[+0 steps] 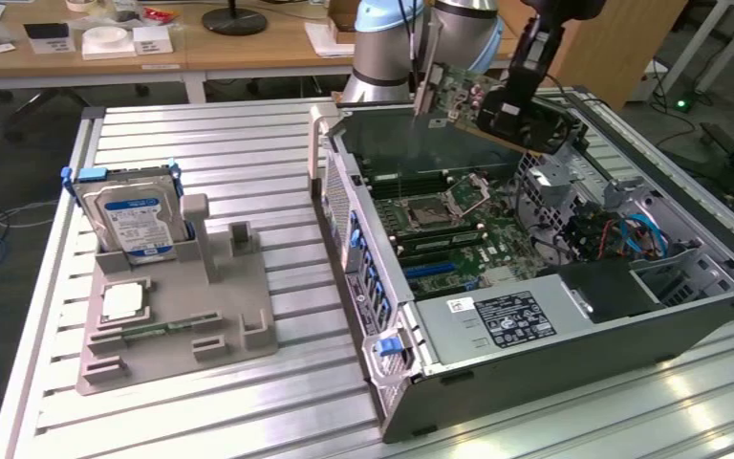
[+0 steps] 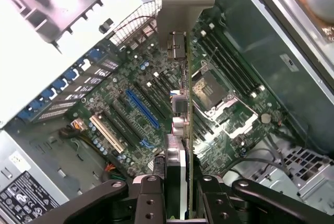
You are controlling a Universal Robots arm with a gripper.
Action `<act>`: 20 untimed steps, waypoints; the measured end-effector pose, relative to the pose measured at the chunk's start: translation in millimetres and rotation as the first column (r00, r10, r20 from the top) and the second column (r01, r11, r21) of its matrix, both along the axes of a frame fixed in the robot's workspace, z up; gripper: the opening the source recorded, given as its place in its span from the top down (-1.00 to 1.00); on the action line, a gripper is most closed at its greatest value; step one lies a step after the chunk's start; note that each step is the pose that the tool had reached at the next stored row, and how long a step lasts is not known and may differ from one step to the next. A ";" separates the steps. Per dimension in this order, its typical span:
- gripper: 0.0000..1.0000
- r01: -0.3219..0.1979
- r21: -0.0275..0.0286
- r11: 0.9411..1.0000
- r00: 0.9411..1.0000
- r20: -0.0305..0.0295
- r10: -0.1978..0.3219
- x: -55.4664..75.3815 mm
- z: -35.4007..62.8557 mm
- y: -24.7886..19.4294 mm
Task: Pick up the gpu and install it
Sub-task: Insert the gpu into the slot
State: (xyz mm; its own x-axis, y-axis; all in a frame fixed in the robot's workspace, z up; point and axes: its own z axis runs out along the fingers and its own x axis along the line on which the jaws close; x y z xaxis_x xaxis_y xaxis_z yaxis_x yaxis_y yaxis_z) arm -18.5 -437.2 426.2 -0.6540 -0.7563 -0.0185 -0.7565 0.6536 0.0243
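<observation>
From my station I see the gripper with its fingers clenched on the gpu, one on each face. The card is grasped at one end and seen edge-on. Its metal bracket is at the end away from the fingers. The gpu is in the air, tilted, over the far part of the open case. Under it lies the motherboard, with a blue slot and the processor socket. To the exterior view's left, well apart from the case, a hard drive stands in a grey holder on the table. Desks are behind.
</observation>
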 end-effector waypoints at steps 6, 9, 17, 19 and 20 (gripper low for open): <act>0.44 -0.077 0.000 0.997 0.997 0.000 0.077 0.0 0.0 0.0; 0.44 -0.114 0.000 0.994 0.994 0.000 0.114 0.0 0.0 0.0; 0.44 -0.207 0.000 0.978 0.978 0.000 0.207 0.0 0.0 -0.1; 0.44 -0.228 0.000 0.974 0.974 0.000 0.228 0.0 0.0 -0.1; 0.44 -0.238 0.000 0.971 0.971 0.000 0.238 0.0 0.0 -0.1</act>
State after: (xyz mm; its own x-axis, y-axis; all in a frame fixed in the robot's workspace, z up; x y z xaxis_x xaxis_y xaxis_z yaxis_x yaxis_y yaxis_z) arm -18.5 -437.4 426.2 -0.4556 -0.8900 -0.0185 -0.8901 0.4551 0.0243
